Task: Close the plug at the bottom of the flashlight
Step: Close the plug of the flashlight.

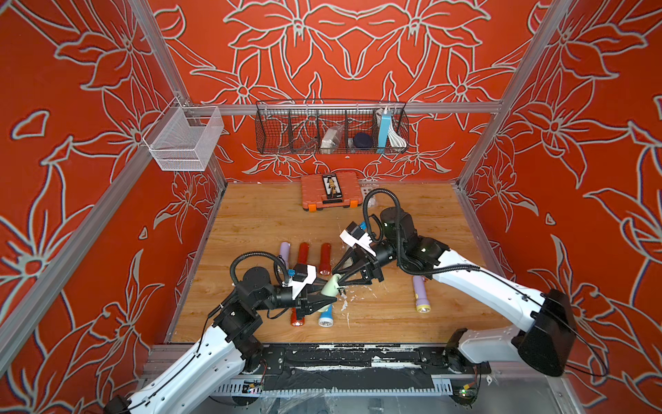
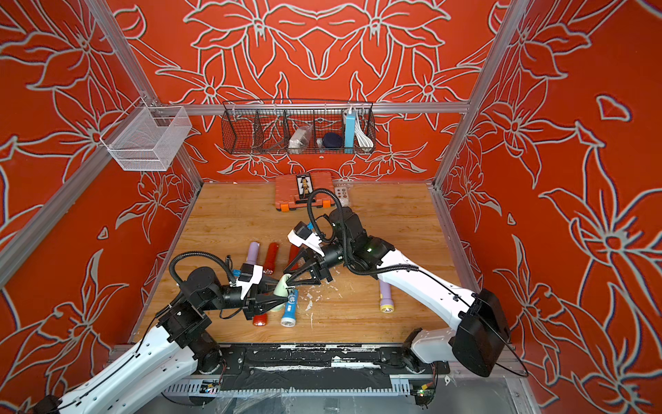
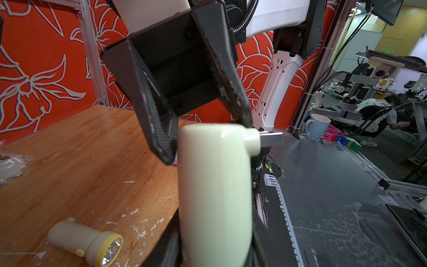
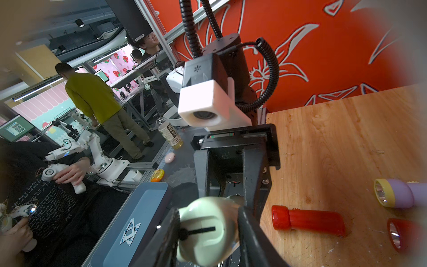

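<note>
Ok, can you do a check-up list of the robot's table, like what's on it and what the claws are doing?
Surface: wooden tabletop, scuffed, with white flecks.
Job's things: pale green flashlight, gripped; its metal plug sticks out, not yet closed.
Clutter: blue flashlight, red flashlight, lilac flashlight, orange tool case.
Grippers: left gripper shut on the flashlight body; right gripper straddles the plug end, grip unclear.
Cables: black corrugated cable loops beside the left wrist camera.
Surroundings: black wire basket and white mesh basket hang above the table.
</note>
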You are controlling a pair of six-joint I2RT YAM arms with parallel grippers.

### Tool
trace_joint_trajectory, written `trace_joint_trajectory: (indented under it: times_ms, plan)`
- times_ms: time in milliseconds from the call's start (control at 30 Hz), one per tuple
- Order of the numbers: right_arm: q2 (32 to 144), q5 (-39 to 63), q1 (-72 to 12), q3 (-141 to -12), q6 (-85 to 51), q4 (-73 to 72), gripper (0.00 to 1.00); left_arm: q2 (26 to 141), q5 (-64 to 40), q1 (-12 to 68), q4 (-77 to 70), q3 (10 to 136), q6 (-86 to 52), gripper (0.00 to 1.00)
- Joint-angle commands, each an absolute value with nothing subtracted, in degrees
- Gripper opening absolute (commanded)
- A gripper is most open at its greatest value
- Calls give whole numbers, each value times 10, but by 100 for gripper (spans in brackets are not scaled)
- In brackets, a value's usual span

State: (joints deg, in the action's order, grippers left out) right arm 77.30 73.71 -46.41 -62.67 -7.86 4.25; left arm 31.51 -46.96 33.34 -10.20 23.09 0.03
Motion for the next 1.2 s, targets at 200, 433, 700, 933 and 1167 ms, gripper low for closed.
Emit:
trace_joint_trajectory:
  times_ms: [200,433,700,933,1167]
  plan:
    - [803,709,-479,-596,-75,42,29,315,-476,327,-246,268,-12,0]
    - [810,712,-481,-568,-103,-6,20,317,-458,323,-256,286,0,0]
    - [813,715,-481,-554,-112,-25,8,309,-461,323,-226,315,29,0]
    - [819,696,-481,-555,-98,-12,1,305,-487,323,-215,335,30,0]
    - [828,621,-465,-642,7,133,0,311,-521,323,-202,335,20,0]
